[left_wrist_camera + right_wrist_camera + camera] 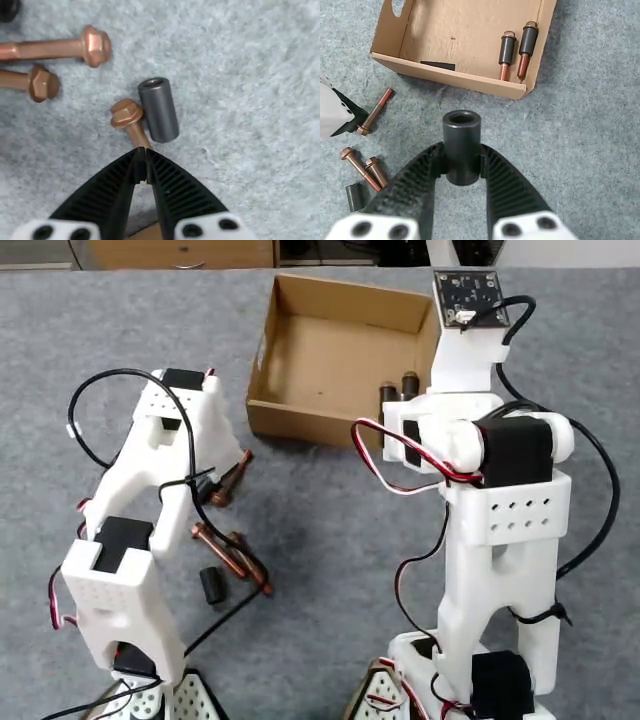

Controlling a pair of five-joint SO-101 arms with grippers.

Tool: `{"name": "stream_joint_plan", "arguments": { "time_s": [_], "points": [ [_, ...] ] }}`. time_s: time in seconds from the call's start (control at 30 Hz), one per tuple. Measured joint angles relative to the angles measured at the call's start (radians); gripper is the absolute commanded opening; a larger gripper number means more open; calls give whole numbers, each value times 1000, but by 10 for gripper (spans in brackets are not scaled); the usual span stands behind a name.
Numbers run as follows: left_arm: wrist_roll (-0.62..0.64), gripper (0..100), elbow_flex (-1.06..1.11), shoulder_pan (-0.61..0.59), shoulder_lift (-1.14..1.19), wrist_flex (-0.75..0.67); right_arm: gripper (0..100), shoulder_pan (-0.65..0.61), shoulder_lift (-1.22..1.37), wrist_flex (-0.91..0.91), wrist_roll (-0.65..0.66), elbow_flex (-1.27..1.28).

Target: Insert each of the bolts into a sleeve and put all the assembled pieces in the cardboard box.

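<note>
My left gripper [141, 167] is low over the grey mat, shut and empty by the shank of a copper bolt [129, 117] whose head lies against a dark sleeve [159, 110]. Two more bolts [55, 48] [31, 84] lie just beyond. My right gripper [462, 152] is shut on another black sleeve [462, 132], held upright above the mat in front of the cardboard box [450, 77]. Two assembled pieces [506, 52] [526, 42] lie inside the box by its corner. In the high view the box [300, 423] stands at the top centre, with the loose bolts [235, 555] beside the left arm.
A loose short sleeve [212, 585] lies by the pair of bolts, seen too in the right wrist view as the sleeve [354, 196]. Cables trail from both arms over the mat. Open mat lies between the two arms in front of the box.
</note>
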Motion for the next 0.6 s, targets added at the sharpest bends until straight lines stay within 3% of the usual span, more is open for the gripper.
{"name": "stream_joint_plan", "arguments": {
  "time_s": [0.23, 0.47, 0.6],
  "points": [
    [-8, 20, 0, 12, 0, 0, 2, 0, 0, -5, 0, 0],
    [-143, 19, 12, 21, 0, -109, 2, 0, 0, -5, 0, 0],
    [-158, 19, 25, 21, 0, -130, 2, 0, 0, -5, 0, 0]
  ]
}}
